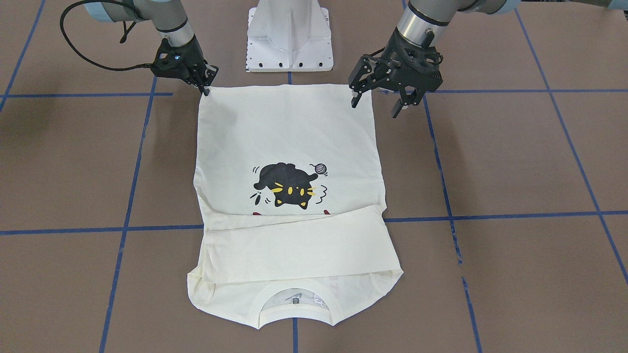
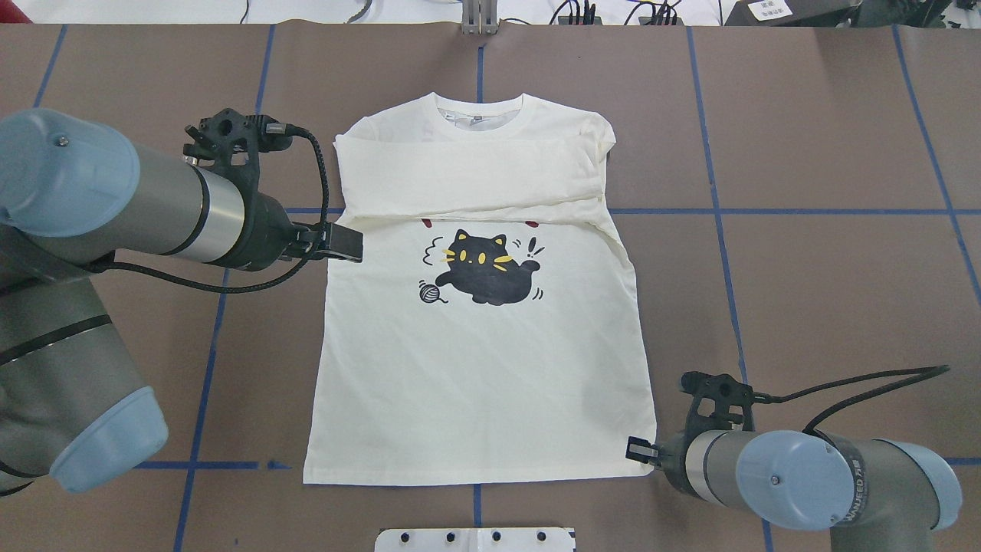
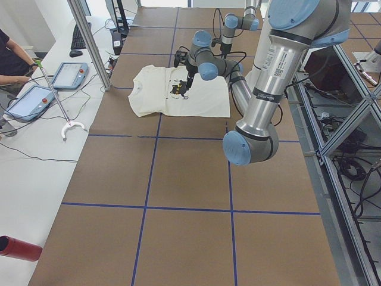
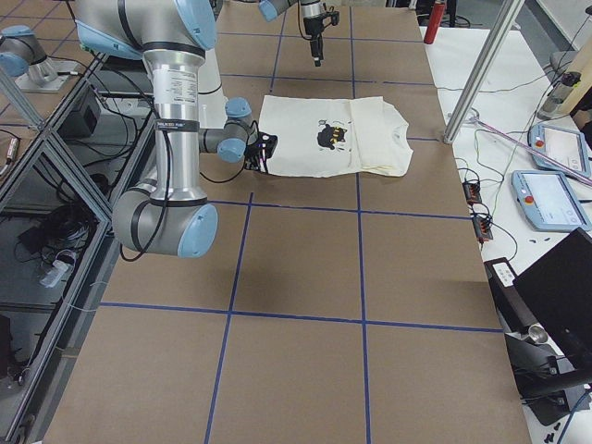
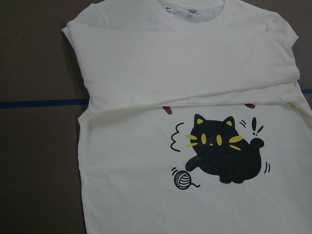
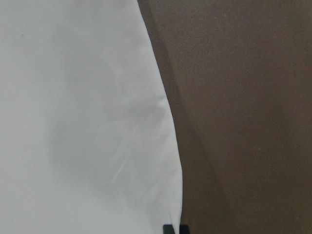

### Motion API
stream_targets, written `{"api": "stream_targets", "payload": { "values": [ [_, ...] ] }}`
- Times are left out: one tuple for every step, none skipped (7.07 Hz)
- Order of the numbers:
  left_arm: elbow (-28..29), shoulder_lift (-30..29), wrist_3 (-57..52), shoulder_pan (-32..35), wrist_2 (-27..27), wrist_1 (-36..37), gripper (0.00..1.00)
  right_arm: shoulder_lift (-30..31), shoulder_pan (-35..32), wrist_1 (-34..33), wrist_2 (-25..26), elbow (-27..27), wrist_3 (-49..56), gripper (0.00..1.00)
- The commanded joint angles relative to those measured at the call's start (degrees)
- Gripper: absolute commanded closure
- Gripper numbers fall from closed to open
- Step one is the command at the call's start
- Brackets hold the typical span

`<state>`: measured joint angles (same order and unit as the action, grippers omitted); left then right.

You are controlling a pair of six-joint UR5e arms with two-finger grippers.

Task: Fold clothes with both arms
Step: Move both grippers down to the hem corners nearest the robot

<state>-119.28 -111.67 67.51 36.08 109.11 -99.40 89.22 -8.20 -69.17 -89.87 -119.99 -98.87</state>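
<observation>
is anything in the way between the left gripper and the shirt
Nothing visible. The left gripper hangs open above the T-shirt at its edge, and its wrist view shows only cloth and brown table below.

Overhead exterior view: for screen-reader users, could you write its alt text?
A cream T-shirt lies flat on the table, cat print up, sleeves folded across the chest. The right gripper grips its right hem corner; the left gripper hovers at its left edge.

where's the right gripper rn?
In the overhead view the right gripper sits at lower right, at the cream T-shirt's hem corner nearest the robot, right of the white pedestal.
</observation>
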Motion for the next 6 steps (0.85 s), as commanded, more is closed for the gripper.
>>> {"api": "stream_targets", "payload": {
  "values": [
    [-0.2,4.2,13.7,-7.0,-2.3,-1.9,0.0,1.2,-0.1,0.0,0.1,-3.3,0.0,1.0],
    [-0.3,6.9,19.9,-13.3,-4.9,-1.8,0.02,2.1,-0.2,0.3,0.1,-4.1,0.0,1.0],
    [-0.3,8.6,25.9,-19.8,-11.4,-1.6,0.07,2.2,-0.3,0.3,0.1,-4.5,0.0,1.0],
    [-0.2,9.6,29.4,-23.6,-12.4,-0.8,0.09,2.1,-0.5,0.4,0.1,-4.7,0.0,1.0],
    [0.0,11.1,31.7,-26.4,-13.1,-0.7,0.09,2.0,-0.7,0.4,0.1,-5.3,0.0,1.0],
    [0.1,12.7,32.1,-27.5,-13.3,-0.7,0.09,2.1,-0.7,0.4,0.1,-5.5,0.1,1.0]
  ]
}}
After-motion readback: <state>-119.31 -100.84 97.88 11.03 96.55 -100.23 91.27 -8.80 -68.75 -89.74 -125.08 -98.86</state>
